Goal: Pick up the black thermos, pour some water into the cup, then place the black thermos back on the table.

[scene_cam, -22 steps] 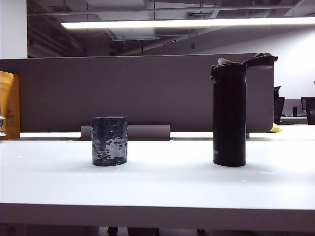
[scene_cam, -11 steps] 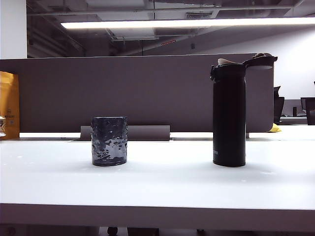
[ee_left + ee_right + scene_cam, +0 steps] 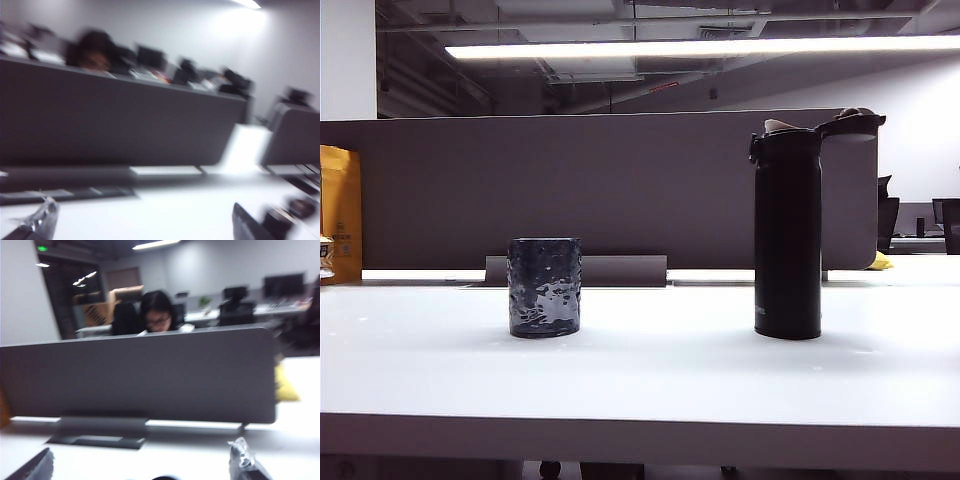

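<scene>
The black thermos [image 3: 787, 240] stands upright on the right of the white table [image 3: 650, 380], its flip lid [image 3: 850, 122] hinged open. The cup [image 3: 545, 287], a short dimpled dark tumbler, stands to its left, well apart from it. Neither gripper shows in the exterior view. In the blurred left wrist view my left gripper [image 3: 142, 225] is open, its fingertips [image 3: 42, 220] wide apart over bare tabletop. My right gripper [image 3: 142, 462] is open too, with nothing gripped. A small dark rounded edge [image 3: 165, 477] shows low between its fingers; I cannot tell what it is.
A long grey partition [image 3: 600, 190] runs behind the table, with its flat foot [image 3: 575, 270] just behind the cup. An orange bag [image 3: 340, 215] stands at the far left edge. The partition [image 3: 140, 375] crosses both wrist views.
</scene>
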